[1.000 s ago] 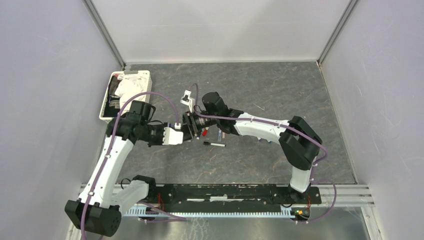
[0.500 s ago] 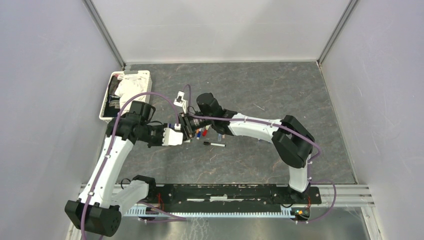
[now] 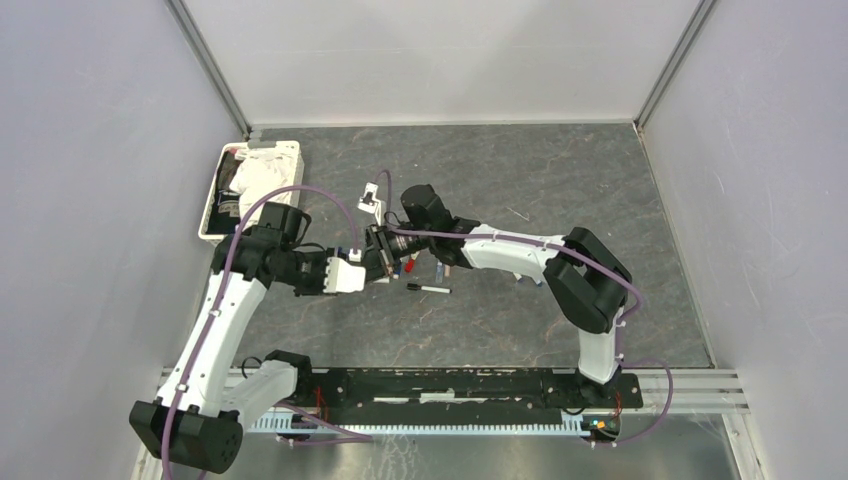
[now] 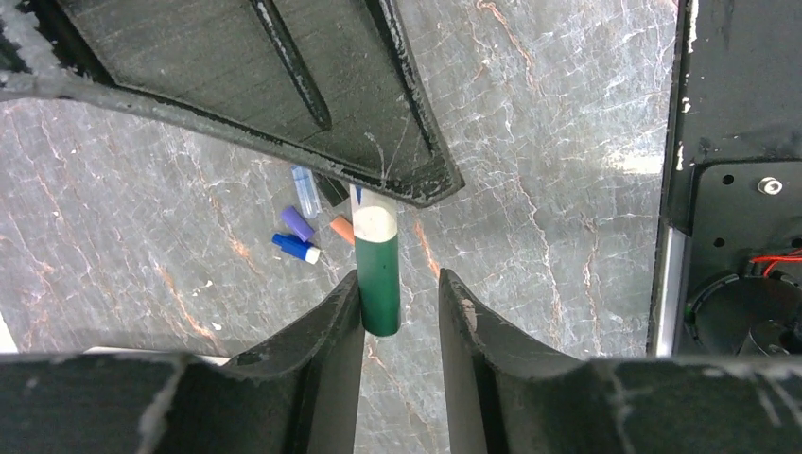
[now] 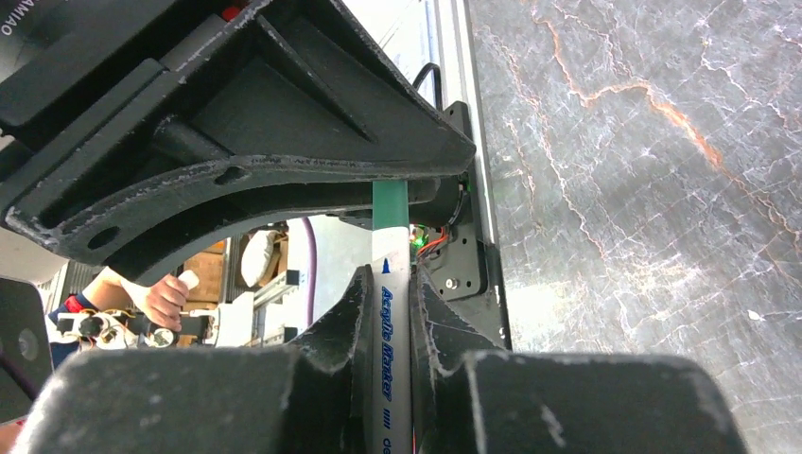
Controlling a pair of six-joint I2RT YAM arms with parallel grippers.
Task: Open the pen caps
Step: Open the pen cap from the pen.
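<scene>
Clamps the pen barrel (image 5: 397, 378) in the right pincer (image 5: 391, 284) as anchor, straddles its green cap (image 4: 378, 284) with the open left pincer (image 4: 399, 284), apparently for pulling apart.

We find the middle-left of the table (image 3: 600, 190) crowded: the left gripper (image 3: 334, 280) and right gripper (image 3: 386, 250) meet nose to nose there, with loose caps (image 4: 297, 224) scattered beneath them and a loose pen (image 3: 428, 288) just nearer. Between the left gripper's fingers, the green cap (image 4: 378, 284) lies against one finger, leaving a gap to the other. The white tray (image 3: 296, 150) fills the far-left corner, while the far and right stretches offer us open passage up to the walls.
</scene>
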